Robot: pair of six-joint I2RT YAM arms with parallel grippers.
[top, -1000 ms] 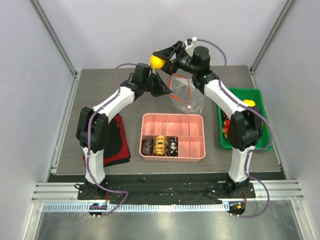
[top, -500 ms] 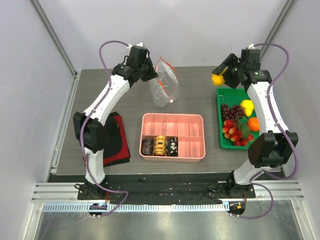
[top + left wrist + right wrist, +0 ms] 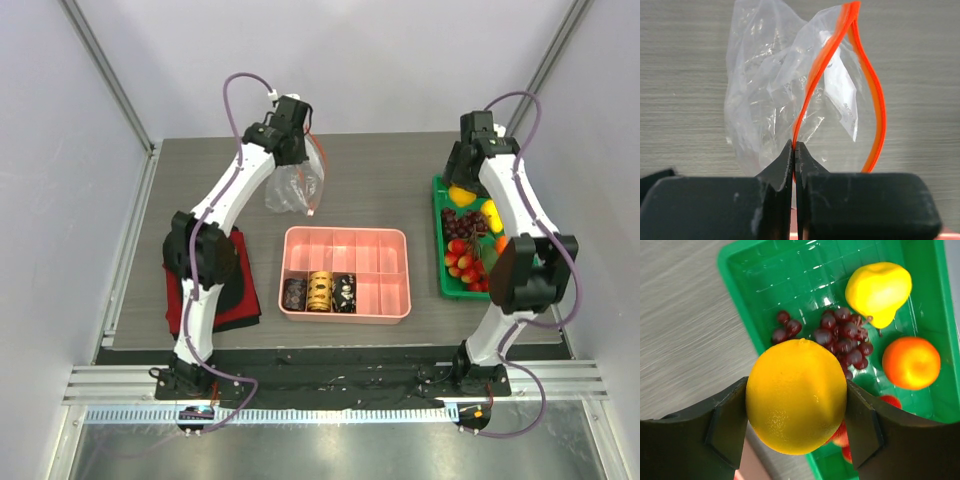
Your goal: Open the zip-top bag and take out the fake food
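Observation:
My left gripper (image 3: 795, 145) is shut on the red-orange zip strip of the clear zip-top bag (image 3: 790, 100). The bag hangs from it with its mouth open, above the table's back left (image 3: 293, 185); I see no fruit in it. My right gripper (image 3: 796, 410) is shut on a yellow-orange fake fruit (image 3: 796, 396) and holds it over the far left corner of the green tray (image 3: 765, 285). In the tray lie a dark purple grape bunch (image 3: 840, 337), a yellow pear (image 3: 879, 290), an orange (image 3: 911, 362) and red pieces (image 3: 465, 262). The top view shows the held fruit (image 3: 461, 194) at the tray's far end.
A pink divided tray (image 3: 347, 273) stands at the table's middle front with three dark and gold patterned cylinders (image 3: 319, 292) in its front left. A red and black cloth (image 3: 232, 290) lies at the front left. The green tray (image 3: 443, 280) sits along the right edge.
My right gripper has carried the yellow-orange fruit from the table's back middle to over the green tray and lowered it. My left gripper has moved the bag left.

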